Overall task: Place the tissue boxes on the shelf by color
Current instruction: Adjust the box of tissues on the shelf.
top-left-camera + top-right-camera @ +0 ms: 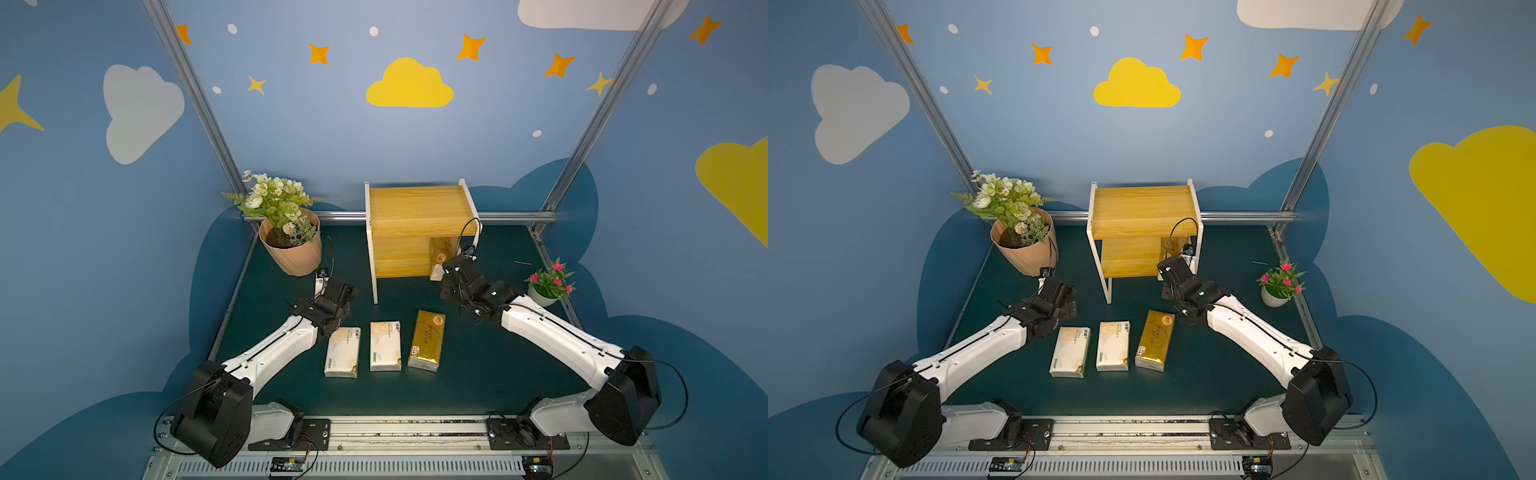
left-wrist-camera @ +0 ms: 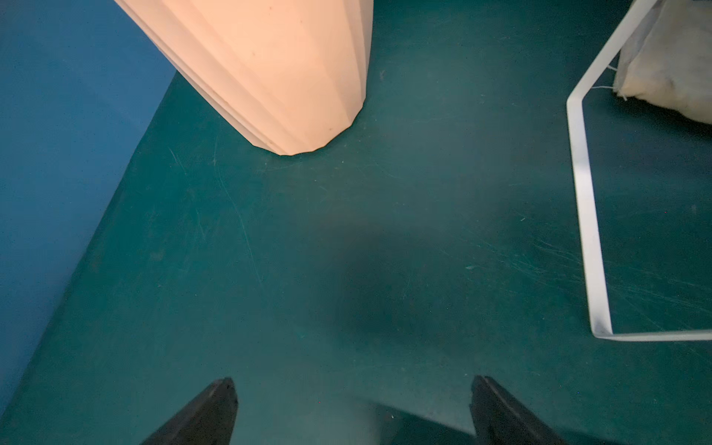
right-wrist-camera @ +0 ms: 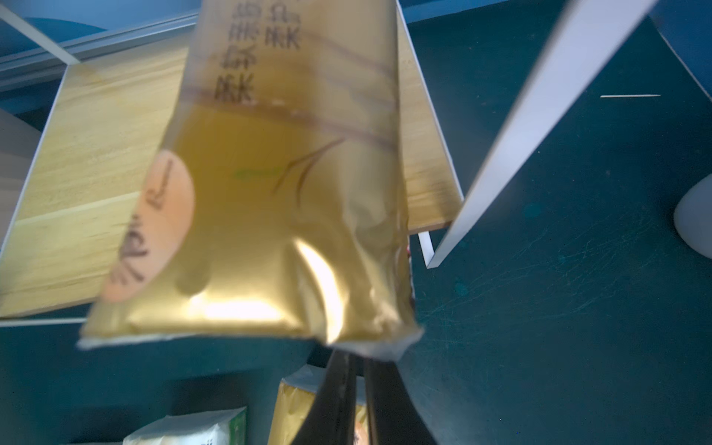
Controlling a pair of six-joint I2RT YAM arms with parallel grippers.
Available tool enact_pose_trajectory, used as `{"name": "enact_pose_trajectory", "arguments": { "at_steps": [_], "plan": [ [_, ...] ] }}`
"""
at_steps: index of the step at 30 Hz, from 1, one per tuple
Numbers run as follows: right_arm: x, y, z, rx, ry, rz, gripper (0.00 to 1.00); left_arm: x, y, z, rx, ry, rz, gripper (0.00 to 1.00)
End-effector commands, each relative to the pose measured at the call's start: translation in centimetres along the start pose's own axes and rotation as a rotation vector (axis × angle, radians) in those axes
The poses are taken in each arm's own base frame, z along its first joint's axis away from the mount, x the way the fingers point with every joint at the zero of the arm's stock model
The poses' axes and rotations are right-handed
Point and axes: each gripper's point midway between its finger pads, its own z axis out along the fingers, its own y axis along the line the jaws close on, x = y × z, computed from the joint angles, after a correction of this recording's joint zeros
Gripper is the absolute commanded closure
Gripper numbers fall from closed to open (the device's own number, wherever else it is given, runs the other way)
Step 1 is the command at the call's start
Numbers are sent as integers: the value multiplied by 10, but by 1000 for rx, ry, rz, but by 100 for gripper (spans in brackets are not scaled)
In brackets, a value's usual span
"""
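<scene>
Your right gripper [image 3: 358,360] has its jaws almost together, pinching the crimped near edge of a shiny gold plastic-wrapped tissue pack [image 3: 269,192] with an orange-red round mark. That pack is at the right end of the lower board of the 2-tier yellow wood-grain shelf [image 1: 415,208] with thin white metal legs, which stands at the far middle of the table. The pack's near end sticks out past the board's front edge, and you cannot tell whether it rests fully on the board.

Your left gripper [image 2: 352,389] is spread wide and holds nothing. It hovers over the dark green table mat [image 2: 346,250], near the peach ribbed flowerpot [image 2: 289,69] and left of the shelf.

Nearer to you, 3 packs lie in a row on the mat, slightly apart:
- the left white-cream pack [image 1: 343,351] with green lettering
- the middle white-cream pack [image 1: 385,345]
- the second gold pack [image 1: 427,340] on the right
</scene>
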Motion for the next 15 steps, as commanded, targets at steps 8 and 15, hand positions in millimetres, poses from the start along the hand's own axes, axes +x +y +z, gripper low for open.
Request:
{"name": "enact_pose_trajectory", "arguments": {
  "at_steps": [8, 15],
  "plan": [
    [-31, 2, 4, -30, -54, -7, 83, 24, -23, -30, 189, 65, 33, 0],
    [-18, 11, -21, -136, 29, 57, 62, 44, -60, -46, 339, 154, 99, 0]
  ]
}}
